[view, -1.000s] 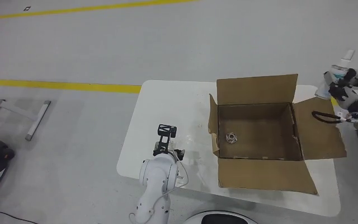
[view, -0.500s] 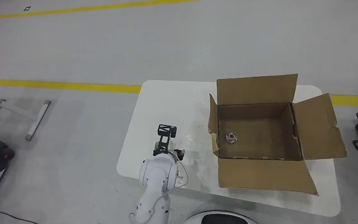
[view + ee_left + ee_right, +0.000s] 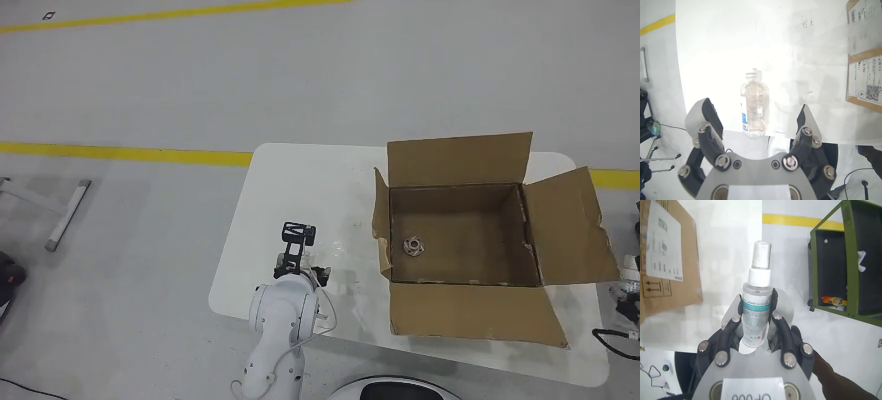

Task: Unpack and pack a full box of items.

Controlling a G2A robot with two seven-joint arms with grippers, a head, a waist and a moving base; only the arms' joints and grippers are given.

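White table (image 3: pixel 300 200), yellow floor line (image 3: pixel 120 153), green shelf cart (image 3: pixel 813 266) holding an orange bottle (image 3: pixel 832 300), metal stand (image 3: pixel 67 215) on floor

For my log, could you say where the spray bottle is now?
In the right wrist view, the right gripper holds the spray bottle near the cardboard box.

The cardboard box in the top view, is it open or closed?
Open. The cardboard box has its four flaps spread outward; one small round item lies on its floor.

Overhead camera plus two wrist cameras — one desk (image 3: pixel 300 190).
Top view looks straight down from high; wrist views sit close behind left hand (image 3: pixel 755 106) and right hand (image 3: pixel 757 296), sharing desk and box (image 3: pixel 460 160).
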